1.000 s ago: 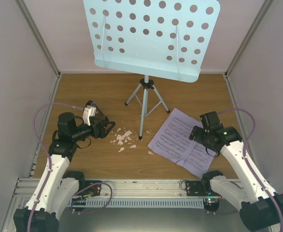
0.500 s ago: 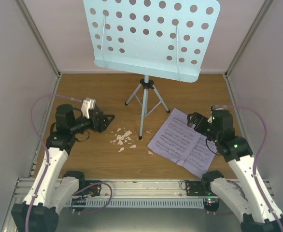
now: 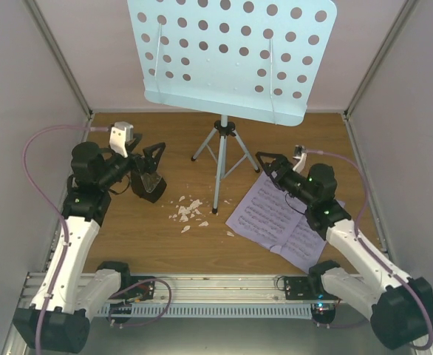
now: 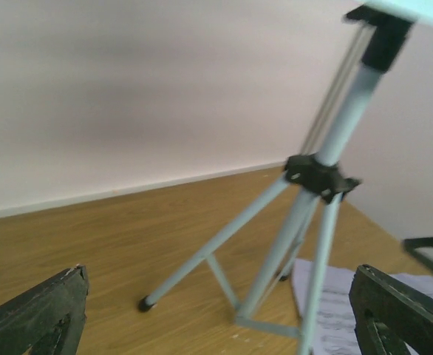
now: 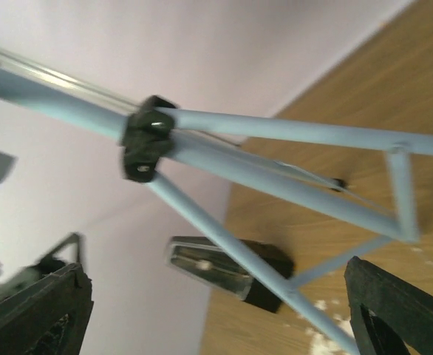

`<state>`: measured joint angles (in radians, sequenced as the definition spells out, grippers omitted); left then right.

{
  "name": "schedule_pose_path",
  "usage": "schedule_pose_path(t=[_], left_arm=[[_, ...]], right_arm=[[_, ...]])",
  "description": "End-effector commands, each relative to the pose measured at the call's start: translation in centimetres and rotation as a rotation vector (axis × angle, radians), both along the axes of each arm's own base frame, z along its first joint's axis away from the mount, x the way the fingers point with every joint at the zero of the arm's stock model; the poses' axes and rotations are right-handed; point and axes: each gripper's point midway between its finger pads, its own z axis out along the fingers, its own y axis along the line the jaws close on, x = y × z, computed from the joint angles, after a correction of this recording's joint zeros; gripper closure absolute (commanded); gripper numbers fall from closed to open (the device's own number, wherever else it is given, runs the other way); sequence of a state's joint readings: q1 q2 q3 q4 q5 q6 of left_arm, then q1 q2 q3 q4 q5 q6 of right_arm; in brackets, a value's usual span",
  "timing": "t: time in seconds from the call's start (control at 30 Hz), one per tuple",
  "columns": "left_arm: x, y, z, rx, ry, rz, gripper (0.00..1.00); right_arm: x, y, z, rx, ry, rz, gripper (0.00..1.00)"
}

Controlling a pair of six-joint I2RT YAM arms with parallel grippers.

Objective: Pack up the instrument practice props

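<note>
The light blue music stand stands at the back middle, with its hole-dotted desk (image 3: pixel 231 59) high above its tripod (image 3: pixel 220 159). The tripod fills the left wrist view (image 4: pixel 305 214) and the right wrist view (image 5: pixel 202 155). Lilac sheet-music pages (image 3: pixel 272 218) lie on the floor to the right of it. The small black metronome (image 3: pixel 149 185) stands left of the tripod and shows behind a leg in the right wrist view (image 5: pixel 227 270). My left gripper (image 3: pixel 151 164) is open and empty just above the metronome, facing the tripod (image 4: pixel 224 296). My right gripper (image 3: pixel 270 170) is open and empty above the pages' far edge (image 5: pixel 216 296).
White crumbs (image 3: pixel 187 211) lie on the wooden floor (image 3: pixel 135 229) between the metronome and the tripod's pole. Lilac walls (image 3: pixel 24 148) close in the left, right and back. A metal rail (image 3: pixel 216 285) runs along the near edge.
My left gripper has lifted and moved back and left, uncovering the metronome. My right gripper has swung left over the pages toward the tripod. Stand and pages have not moved.
</note>
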<state>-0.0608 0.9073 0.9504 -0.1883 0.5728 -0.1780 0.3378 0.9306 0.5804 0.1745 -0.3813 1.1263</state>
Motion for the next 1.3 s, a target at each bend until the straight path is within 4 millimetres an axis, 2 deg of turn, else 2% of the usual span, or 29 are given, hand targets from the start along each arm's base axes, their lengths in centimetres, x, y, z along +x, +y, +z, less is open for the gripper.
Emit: schedule_pose_path(t=[0.0, 0.1, 0.3, 0.5, 0.97, 1.03, 1.27], left_arm=[[1.5, 3.1, -2.1, 0.101, -0.056, 0.19, 0.03], [2.0, 4.2, -2.9, 0.143, -0.029, 0.254, 0.04], [1.8, 4.9, -3.5, 0.176, -0.027, 0.291, 0.03], [1.7, 4.6, -4.0, 0.17, -0.016, 0.27, 0.02], [1.7, 4.4, -4.3, 0.166, -0.009, 0.259, 0.02], [1.7, 4.3, -4.3, 0.166, -0.008, 0.259, 0.02], [1.7, 4.4, -4.3, 0.166, -0.01, 0.259, 0.02]], right_arm=[[-0.6, 2.2, 4.3, 0.226, -0.116, 0.096, 0.1], [0.5, 3.1, 5.0, 0.263, -0.11, 0.116, 0.14], [3.2, 5.3, 6.1, 0.292, -0.109, 0.167, 0.2], [5.0, 7.3, 6.3, 0.328, -0.093, 0.204, 0.29], [7.0, 9.3, 6.1, 0.324, -0.079, 0.233, 0.42], [7.2, 9.6, 6.2, 0.322, -0.081, 0.243, 0.45], [7.2, 9.6, 6.0, 0.317, -0.081, 0.23, 0.66]])
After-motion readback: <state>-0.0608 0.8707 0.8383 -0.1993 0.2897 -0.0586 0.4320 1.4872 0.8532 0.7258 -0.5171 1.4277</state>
